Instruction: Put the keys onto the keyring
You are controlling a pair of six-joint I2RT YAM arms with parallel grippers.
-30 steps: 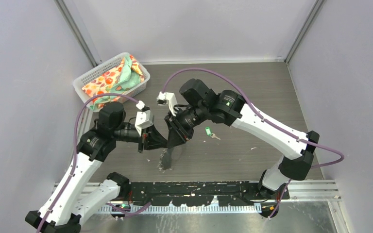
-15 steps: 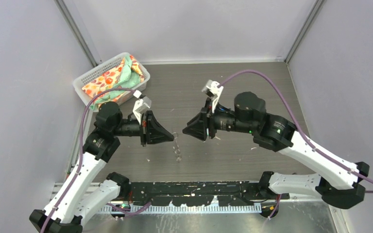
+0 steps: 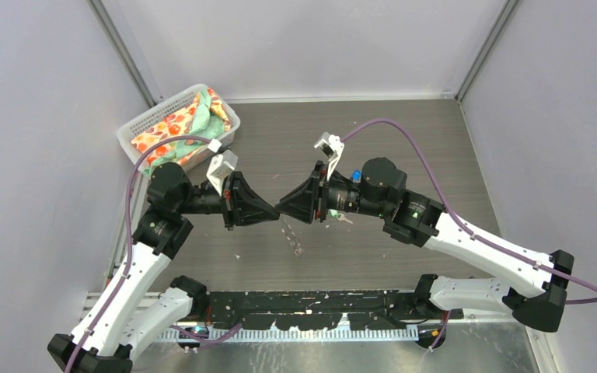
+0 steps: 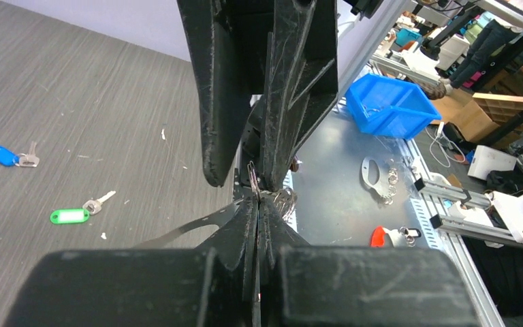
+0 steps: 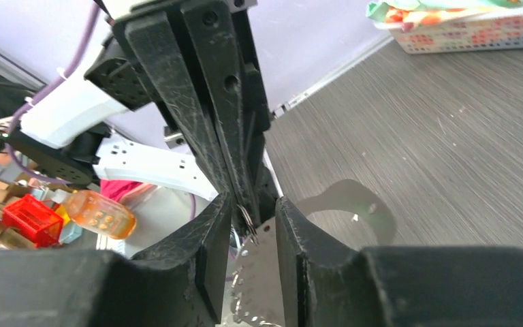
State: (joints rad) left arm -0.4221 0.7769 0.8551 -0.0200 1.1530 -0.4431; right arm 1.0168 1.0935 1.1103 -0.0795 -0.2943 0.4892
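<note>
1. Left gripper: jaws pressed together and pinching the thin wire of the keyring at the very tips. It is held off the table, about mid-table and slightly left of centre.
2. Right gripper: points left and meets the left gripper tip to tip. Its jaws are spread with a clear gap. The left gripper's closed tips and the ring wire sit inside that gap. I see no clamp on the wire from the right side.
3. Keyring: a small loop of wire shows right at the pinch, and the rest hangs down below the two tips. In the top view only a faint grey dangle shows under the meeting point. Whether the low end touches the table I cannot tell.
4. Keys: both lie flat on the table, neither on the ring.
   - The green-tagged key and blue-tagged key lie apart from each other, each with its silver blade showing.
   - Both are well apart from the pinch point, on the right arm's side. The top view mostly hides them under that arm.
5. White mesh basket: at the far left corner, with patterned cloth in it.
</note>
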